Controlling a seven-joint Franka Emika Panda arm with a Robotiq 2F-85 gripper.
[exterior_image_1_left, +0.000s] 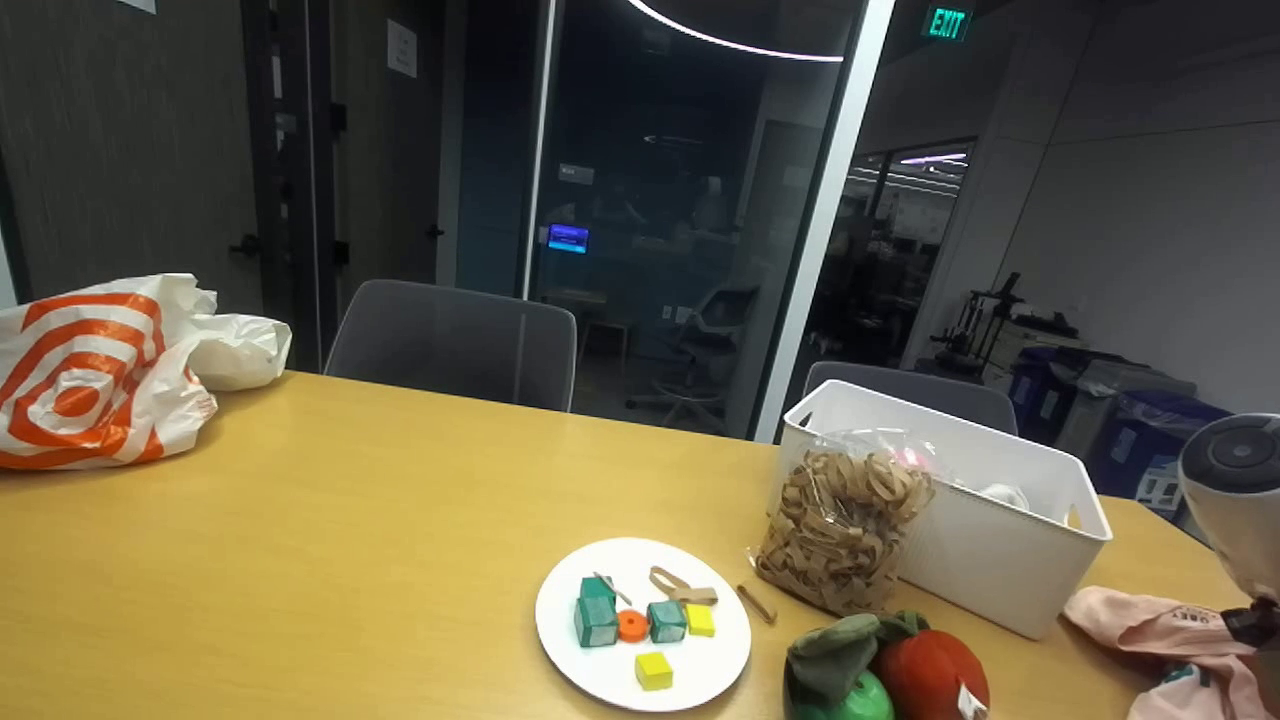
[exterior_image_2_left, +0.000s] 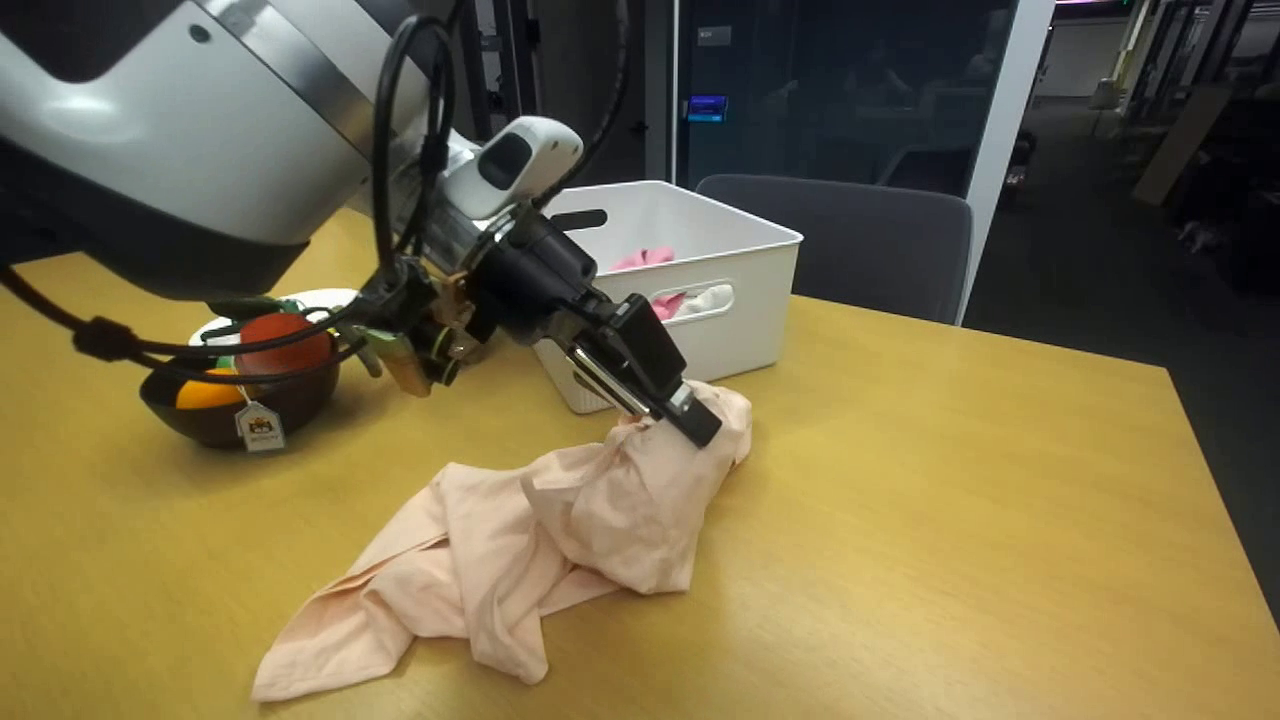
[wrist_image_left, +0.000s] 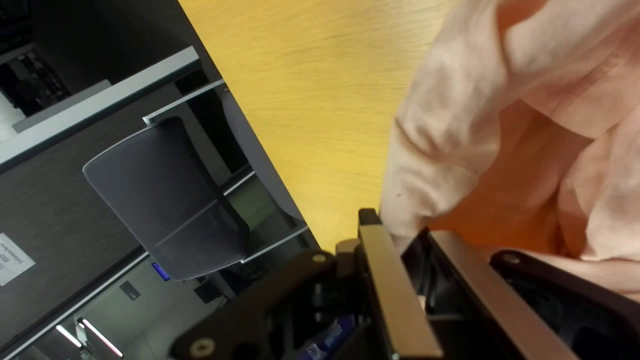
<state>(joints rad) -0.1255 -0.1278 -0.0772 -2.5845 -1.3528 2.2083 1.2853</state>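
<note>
- Location: the pale pink garment (exterior_image_2_left: 500, 560) lies crumpled on the table (exterior_image_2_left: 950, 520). In an exterior view it trails toward 8 o'clock from my gripper (exterior_image_2_left: 670, 413), with its 1 o'clock end raised.
- Finger state: my fingers (wrist_image_left: 392, 285) pinch a fold at that raised end; in the wrist view, fabric runs in between them.
- Handling: expect light, limp, soft cloth, not fragile and not especially slippery. Loose folds could drag or snag on neighbours.
- Hold point: take a thick gathered fold. A grip nearer the middle of the heap should leave less cloth trailing.
- Adjacent, 1 o'clock from the garment: white bin (exterior_image_2_left: 755, 320), containing pink cloth (exterior_image_2_left: 645, 257) and a white item (exterior_image_2_left: 712, 300).
- At 10 o'clock, apart from the garment: dark bowl (exterior_image_2_left: 190, 420), containing a round red item (exterior_image_2_left: 285, 345).
- Farther out, toward 9 o'clock in an exterior view: clear bag of tan bands (exterior_image_1_left: 845, 530) beside the bin, then white plate (exterior_image_1_left: 565, 610) bearing green blocks (exterior_image_1_left: 597, 621) and yellow blocks (exterior_image_1_left: 654, 671).
- Visibility limits: in an exterior view the garment and my arm (exterior_image_1_left: 1235, 520) are cut off between 3 and 4 o'clock. Lettering (exterior_image_1_left: 1195, 613) on the cloth is too small for me to read. Garment type cannot be confirmed. I cannot see its underside, nor how deep the shaded hollow (wrist_image_left: 530, 165) in its folds goes.
</note>
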